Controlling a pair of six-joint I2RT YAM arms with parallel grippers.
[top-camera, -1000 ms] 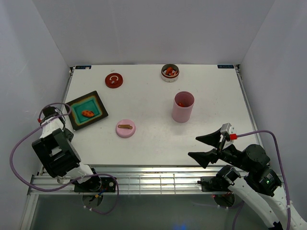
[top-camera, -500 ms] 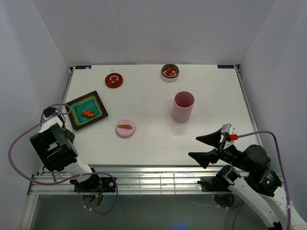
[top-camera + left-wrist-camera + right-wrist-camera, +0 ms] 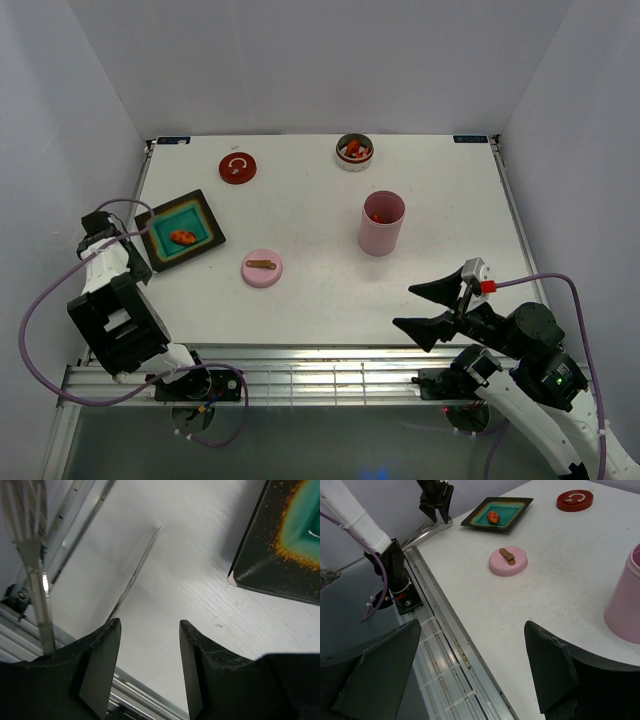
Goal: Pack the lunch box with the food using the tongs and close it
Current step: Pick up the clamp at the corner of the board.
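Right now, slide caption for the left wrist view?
Left gripper, jaws open, hovers near the tongs; tray corner at right.

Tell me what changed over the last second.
Only the left arm moved: it dipped toward the near edge, then came back. The left gripper ended slightly farther back, beside the tray corner, open and holding nothing. The right gripper, open, the tray and the other items stayed put.
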